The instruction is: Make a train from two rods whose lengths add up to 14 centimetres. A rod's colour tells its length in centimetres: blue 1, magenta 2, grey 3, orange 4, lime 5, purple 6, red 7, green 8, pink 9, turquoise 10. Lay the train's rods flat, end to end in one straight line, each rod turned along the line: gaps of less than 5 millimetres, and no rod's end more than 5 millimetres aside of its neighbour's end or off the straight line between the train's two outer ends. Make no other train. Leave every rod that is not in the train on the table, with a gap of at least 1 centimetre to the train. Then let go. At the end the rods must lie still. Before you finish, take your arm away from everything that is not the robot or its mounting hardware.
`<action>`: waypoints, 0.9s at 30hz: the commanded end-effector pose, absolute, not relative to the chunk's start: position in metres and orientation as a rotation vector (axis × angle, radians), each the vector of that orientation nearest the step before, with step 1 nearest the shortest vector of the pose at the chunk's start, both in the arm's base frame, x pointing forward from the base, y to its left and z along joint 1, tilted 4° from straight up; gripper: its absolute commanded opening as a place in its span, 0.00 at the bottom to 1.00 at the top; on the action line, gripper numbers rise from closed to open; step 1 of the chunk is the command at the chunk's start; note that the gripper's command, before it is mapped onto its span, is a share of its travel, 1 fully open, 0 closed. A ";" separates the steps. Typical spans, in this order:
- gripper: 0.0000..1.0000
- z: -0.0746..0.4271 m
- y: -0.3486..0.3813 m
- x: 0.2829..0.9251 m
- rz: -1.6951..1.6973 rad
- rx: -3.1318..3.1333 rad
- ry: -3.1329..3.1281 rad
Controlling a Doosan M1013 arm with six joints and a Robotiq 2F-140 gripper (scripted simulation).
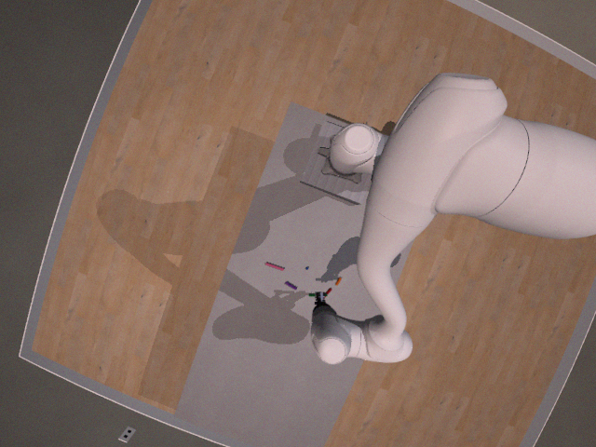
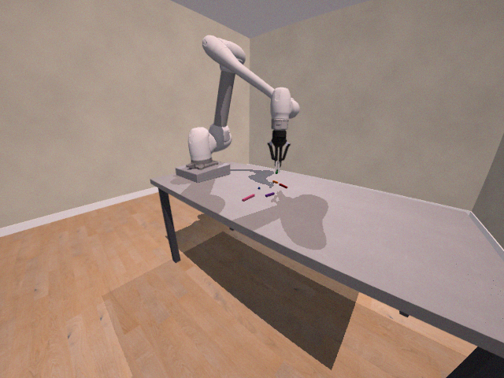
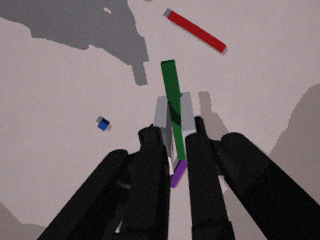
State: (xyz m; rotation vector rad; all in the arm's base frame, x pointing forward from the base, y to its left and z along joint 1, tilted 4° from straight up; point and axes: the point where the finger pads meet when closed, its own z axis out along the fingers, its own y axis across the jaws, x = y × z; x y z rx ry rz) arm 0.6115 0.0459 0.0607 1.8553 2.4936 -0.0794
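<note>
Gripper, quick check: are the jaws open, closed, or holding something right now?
Gripper: closed on the green rod, held clear above the table.

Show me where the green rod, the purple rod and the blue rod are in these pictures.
green rod (image 3: 172, 96), wrist view: the middle of its length, above the fingers that grip it.
purple rod (image 2: 269, 194), exterior view: the middle of the rod, flat on the table.
blue rod (image 3: 103, 123), wrist view: its top face.
</note>
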 end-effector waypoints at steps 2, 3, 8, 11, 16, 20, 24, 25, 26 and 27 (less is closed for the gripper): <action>0.03 0.062 0.029 0.627 -0.083 2.100 2.278; 0.03 0.062 0.026 0.630 -0.082 2.147 2.231; 0.03 0.063 0.011 0.643 -0.076 2.327 2.037; 0.03 0.064 0.000 0.651 -0.071 2.442 1.893; 0.03 0.064 -0.002 0.653 -0.070 2.465 1.863; 0.03 0.064 -0.002 0.653 -0.070 2.465 1.863; 0.03 0.064 -0.002 0.653 -0.070 2.465 1.863; 0.03 0.064 -0.002 0.653 -0.070 2.465 1.863; 0.03 0.064 -0.002 0.653 -0.070 2.465 1.863; 0.03 0.064 -0.002 0.653 -0.070 2.465 1.863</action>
